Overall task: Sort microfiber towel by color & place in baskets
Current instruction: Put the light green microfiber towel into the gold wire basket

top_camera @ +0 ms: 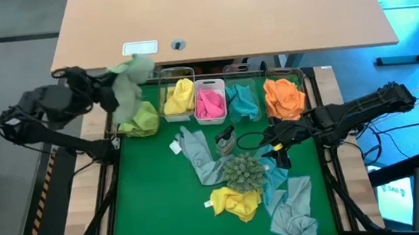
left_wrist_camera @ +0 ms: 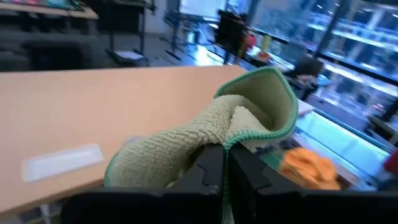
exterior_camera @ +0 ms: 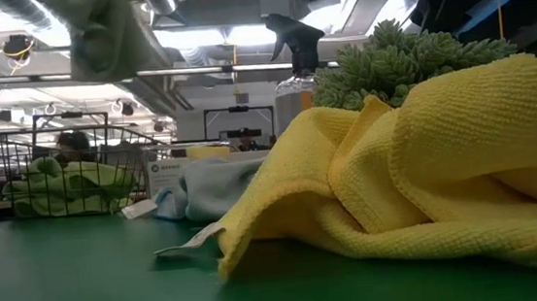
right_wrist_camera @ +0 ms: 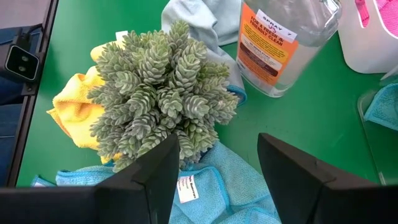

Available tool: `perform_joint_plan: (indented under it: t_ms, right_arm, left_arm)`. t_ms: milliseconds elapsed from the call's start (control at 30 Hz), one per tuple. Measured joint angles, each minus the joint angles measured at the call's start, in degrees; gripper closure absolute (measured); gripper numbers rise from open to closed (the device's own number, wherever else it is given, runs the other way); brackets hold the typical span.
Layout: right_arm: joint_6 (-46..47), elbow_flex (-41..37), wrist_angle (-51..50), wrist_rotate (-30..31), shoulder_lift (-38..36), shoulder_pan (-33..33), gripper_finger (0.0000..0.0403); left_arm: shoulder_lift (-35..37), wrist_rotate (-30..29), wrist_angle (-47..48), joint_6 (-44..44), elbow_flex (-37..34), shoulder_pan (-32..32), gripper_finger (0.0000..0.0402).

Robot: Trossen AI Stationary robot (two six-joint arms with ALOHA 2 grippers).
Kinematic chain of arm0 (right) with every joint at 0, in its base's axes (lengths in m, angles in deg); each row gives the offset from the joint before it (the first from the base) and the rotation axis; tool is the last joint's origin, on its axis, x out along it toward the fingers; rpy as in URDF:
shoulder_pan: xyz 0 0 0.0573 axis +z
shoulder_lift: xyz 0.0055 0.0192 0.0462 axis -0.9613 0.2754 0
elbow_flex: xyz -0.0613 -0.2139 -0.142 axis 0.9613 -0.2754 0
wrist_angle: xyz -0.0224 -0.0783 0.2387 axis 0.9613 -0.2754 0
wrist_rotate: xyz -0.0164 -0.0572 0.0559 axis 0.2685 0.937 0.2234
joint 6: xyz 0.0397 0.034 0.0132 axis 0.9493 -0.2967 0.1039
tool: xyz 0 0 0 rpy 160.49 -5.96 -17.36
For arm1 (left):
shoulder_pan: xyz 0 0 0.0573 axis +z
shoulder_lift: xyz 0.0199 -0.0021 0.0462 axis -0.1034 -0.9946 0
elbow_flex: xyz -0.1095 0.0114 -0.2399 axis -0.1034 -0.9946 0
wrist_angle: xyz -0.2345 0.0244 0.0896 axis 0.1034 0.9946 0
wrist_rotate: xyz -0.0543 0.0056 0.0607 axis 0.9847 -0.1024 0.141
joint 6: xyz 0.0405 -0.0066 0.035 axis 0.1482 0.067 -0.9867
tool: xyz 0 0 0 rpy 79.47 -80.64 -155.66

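Observation:
A pale green towel (top_camera: 130, 77) is lifted above the table's far left corner by my shut left gripper (top_camera: 113, 93); it also shows in the left wrist view (left_wrist_camera: 242, 121) and at the top of the low view (exterior_camera: 107, 33). A row of baskets stands along the far edge, with green (top_camera: 140, 120), yellow (top_camera: 179, 97), pink (top_camera: 210, 103), teal (top_camera: 243, 101) and orange (top_camera: 283, 97) towels in them. My right gripper (right_wrist_camera: 217, 146) is open over a teal towel (right_wrist_camera: 214, 186) lying flat beside the spiky ball (right_wrist_camera: 165, 93), touching nothing. My left gripper (left_wrist_camera: 225, 163) pinches the pale green towel between its two fingers at a bunched fold by its green hemmed edge (left_wrist_camera: 231, 144), taking several layers. The towel is lifted clear of the table and bulges out ahead of the fingers.
Loose on the green mat lie a grey-blue towel (top_camera: 197, 153), a yellow towel (top_camera: 237, 201), and another grey-blue one (top_camera: 296, 211) near the near edge. A spray bottle (right_wrist_camera: 280, 37) lies beside the ball. A wooden desk (top_camera: 223, 16) stands beyond the baskets.

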Motion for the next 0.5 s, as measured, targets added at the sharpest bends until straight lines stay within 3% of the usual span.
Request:
perform_joint_plan:
  t_ms: [267,500]
  right_arm:
    - [0.0,0.0,0.0,0.0,0.0,0.0,0.0188]
    - [0.0,0.0,0.0,0.0,0.0,0.0,0.0188]
  left_arm:
    - [1.6,-1.6,5.7,-0.4,-1.2,4.6,0.0401]
    - [1.6,-2.5,5.5,-0.3,-8.7,9.2,0.0401]
